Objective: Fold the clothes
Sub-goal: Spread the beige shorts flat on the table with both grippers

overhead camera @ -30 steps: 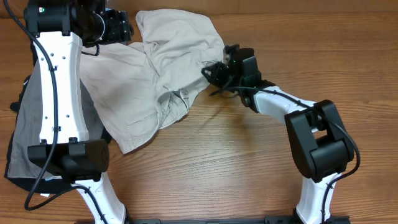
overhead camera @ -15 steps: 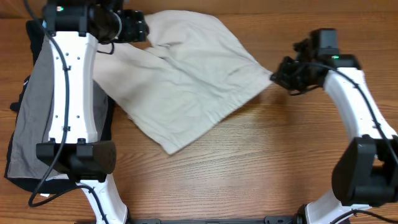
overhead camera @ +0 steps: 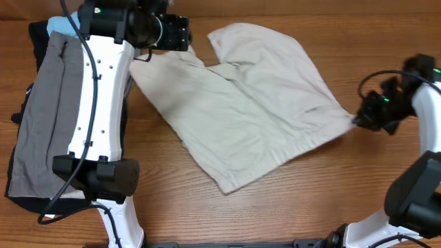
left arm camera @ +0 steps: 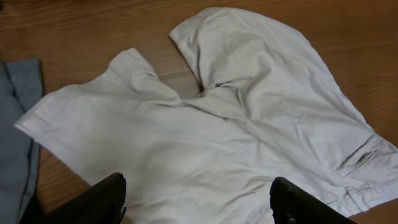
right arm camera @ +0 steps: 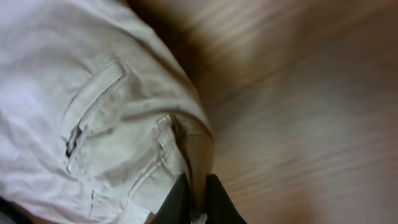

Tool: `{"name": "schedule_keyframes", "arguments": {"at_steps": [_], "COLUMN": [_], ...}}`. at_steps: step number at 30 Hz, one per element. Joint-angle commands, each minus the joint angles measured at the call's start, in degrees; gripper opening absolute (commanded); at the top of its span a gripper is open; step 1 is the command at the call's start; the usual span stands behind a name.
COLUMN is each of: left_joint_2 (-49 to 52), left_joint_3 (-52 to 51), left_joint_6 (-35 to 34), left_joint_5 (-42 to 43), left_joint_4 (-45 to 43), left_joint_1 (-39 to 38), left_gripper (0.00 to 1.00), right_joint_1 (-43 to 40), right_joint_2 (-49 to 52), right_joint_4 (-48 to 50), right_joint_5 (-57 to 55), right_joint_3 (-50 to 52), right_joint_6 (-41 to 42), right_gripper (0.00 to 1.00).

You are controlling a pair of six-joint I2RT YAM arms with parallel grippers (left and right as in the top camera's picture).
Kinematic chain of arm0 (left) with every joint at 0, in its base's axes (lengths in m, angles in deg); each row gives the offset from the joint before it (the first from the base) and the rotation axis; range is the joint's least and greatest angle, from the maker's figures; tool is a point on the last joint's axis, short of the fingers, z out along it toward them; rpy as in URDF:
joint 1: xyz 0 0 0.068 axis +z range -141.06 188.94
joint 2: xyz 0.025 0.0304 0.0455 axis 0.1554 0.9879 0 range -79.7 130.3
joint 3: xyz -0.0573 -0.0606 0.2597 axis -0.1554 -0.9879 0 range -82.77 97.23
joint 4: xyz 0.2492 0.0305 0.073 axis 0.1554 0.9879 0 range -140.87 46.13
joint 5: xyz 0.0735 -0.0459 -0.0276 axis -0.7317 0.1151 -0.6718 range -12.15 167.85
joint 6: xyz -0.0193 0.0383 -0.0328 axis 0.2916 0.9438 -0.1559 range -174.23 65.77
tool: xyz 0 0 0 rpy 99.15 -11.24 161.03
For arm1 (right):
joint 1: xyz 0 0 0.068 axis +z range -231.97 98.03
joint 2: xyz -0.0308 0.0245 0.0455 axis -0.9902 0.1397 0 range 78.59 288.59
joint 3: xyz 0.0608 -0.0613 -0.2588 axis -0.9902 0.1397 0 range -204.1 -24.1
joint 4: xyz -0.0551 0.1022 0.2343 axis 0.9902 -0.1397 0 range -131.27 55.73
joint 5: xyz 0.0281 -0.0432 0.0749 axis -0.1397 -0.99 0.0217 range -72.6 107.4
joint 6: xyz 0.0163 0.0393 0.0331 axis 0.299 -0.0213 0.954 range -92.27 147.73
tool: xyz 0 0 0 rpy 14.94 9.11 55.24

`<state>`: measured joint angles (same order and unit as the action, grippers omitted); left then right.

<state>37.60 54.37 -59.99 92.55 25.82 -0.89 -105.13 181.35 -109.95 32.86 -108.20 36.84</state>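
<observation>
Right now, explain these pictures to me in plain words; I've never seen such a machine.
This is a robot: a left arm and a right arm, each ending in a two-finger gripper. One picture looks down from above; the other two come from a camera on each wrist. Beige shorts lie spread on the wooden table, with a grey garment and some light blue cloth on the left. The right gripper pinches the shorts' waistband end. The left gripper is open near the legs, holding nothing.
</observation>
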Motion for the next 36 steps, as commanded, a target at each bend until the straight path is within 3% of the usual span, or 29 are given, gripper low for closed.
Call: {"name": "schedule_keyframes", "arguments": {"at_steps": [1, 3, 4, 9, 13, 22, 31, 36], "left_joint_2": [0.6, 0.7, 0.7, 0.7, 0.7, 0.7, 1.0, 2.3], "left_joint_3": [-1.8, -3.0, -3.7, -5.4, -5.5, -5.5, -5.5, -5.8], "left_joint_6": [1.4, 1.5, 1.5, 1.5, 1.5, 1.6, 1.6, 1.5], "left_joint_5": [-0.2, -0.2, -0.2, -0.3, -0.3, -0.3, -0.3, -0.3], "left_joint_4": [-0.2, -0.2, -0.2, -0.2, -0.6, -1.7, -1.7, -1.6], "left_joint_1": [-1.6, -1.9, -2.0, -2.0, -2.0, -2.0, -2.0, -2.2], "left_gripper": [0.77, 0.77, 0.77, 0.77, 0.77, 0.77, 0.76, 0.76], "right_joint_1": [-4.3, -5.6, -5.7, -2.6, 5.3, 20.0, 24.7, 24.8], "right_joint_2": [-0.7, -0.7, -0.7, -1.6, -1.0, 11.3, 22.5, 26.4], "right_joint_4": [-2.6, -4.1, -4.6, -2.1, 14.3, 39.7, 47.7, 49.9], "right_joint_5": [-2.6, -2.5, -2.4, -1.7, -1.9, -9.4, -8.5, -9.7], "right_joint_3": [-0.9, -0.9, -1.4, -6.8, -8.9, -8.9, -8.9, -8.9], "right_joint_6": [-3.0, -4.8, -6.1, -9.3, -9.6, -12.2, -12.6, -12.5], "right_gripper": [0.15, 0.51, 0.61, 0.69, 0.81, 0.90, 0.84, 0.88]}}
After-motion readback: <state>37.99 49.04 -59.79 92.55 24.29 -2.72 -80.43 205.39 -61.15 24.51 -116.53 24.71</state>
